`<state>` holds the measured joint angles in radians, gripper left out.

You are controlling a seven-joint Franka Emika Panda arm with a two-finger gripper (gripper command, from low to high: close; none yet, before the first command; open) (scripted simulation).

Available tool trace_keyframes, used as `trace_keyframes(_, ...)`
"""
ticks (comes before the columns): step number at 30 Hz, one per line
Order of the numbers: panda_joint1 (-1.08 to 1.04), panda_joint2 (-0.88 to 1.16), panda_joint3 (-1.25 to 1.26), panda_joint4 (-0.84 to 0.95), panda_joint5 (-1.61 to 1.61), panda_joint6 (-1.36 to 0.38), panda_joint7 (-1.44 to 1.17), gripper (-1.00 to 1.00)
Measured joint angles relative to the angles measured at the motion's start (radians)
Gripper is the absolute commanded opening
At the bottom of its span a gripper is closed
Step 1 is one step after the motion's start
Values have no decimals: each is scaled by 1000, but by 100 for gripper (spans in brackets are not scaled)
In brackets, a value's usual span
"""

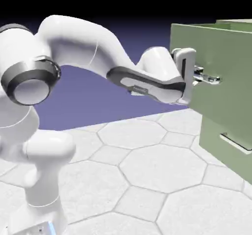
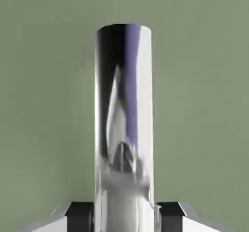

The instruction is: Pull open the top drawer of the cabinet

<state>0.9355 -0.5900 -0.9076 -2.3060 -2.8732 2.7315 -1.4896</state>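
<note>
Jaws closing down nearly all the way, pinching the silver bar handle [image 2: 124, 95] between the two fingertips of the gripper [image 2: 125, 219]; one dark pad is sitting on either side of the bar, with no gap showing at the contact. Taking that handle as the reference: the top drawer [image 1: 214, 57] is lying directly behind it, its green front filling the hand view around it, and the lower drawer [image 1: 211, 135] is sitting below it and farther back. The top drawer's front is standing out past the lower one and its open top edge is showing, so I am judging the drawer to be partly open and the pull to be the step in hand. Doing this well is calling for a straight draw away from the cabinet [image 1: 236, 20], square to the drawer front, at an even pace and with the squeeze maintained; any twist or sideways drift could be making the polished bar slide out of the pads or the drawer bind. Pose: the arm [image 1: 78, 35] is arching over from the robot's side of the handle, its forearm is sloping down toward it, and the hand is pointing its fingers roughly level at the handle, flange plate standing upright just beside it.
</note>
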Motion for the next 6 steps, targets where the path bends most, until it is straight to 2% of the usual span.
trace_keyframes(2,-72,-61,62,-66,25,0,-41,-100)
trace_keyframes(3,-101,-84,85,-92,36,2,-56,100)
trace_keyframes(6,-137,-117,113,-125,51,8,-74,100)
